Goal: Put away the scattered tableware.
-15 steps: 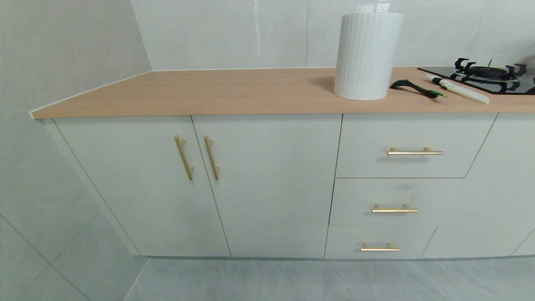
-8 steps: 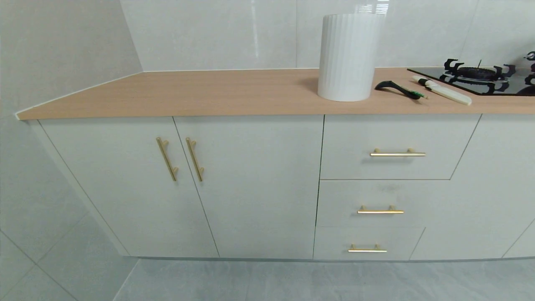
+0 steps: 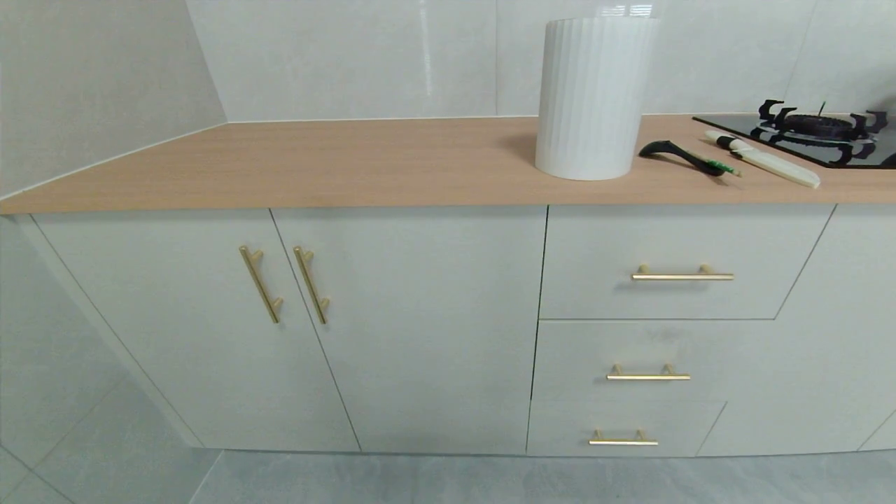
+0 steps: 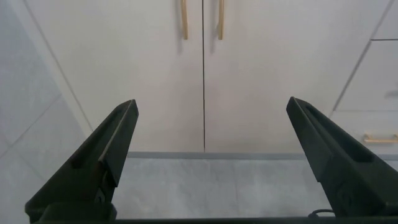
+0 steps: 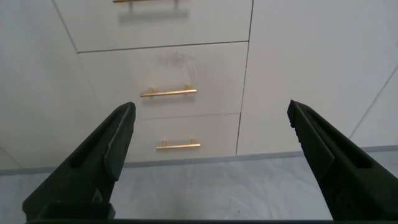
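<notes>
The left gripper (image 4: 211, 109) hangs before the cabinet doors (image 4: 261, 81), jaws spread wide and empty. On the countertop (image 3: 350, 157) a tall white ribbed container (image 3: 593, 98) stands upright; its inside cannot be seen. Just right of it lies a black scoop (image 3: 682, 155), bowl toward the container, handle pointing right. A pale knife (image 3: 766, 161) lies alongside, blade pointing right and forward, near the hob (image 3: 819, 126). The right gripper (image 5: 210, 109), likewise spread and empty, faces the drawers (image 5: 168, 68).

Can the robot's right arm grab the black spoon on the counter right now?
Probably not yet. The right pincer hangs open down low, facing the drawers, while the black spoon lies up on the counter beside the white jar. Nothing covers the spoon, so the arm would need to lift and reach forward.
</notes>
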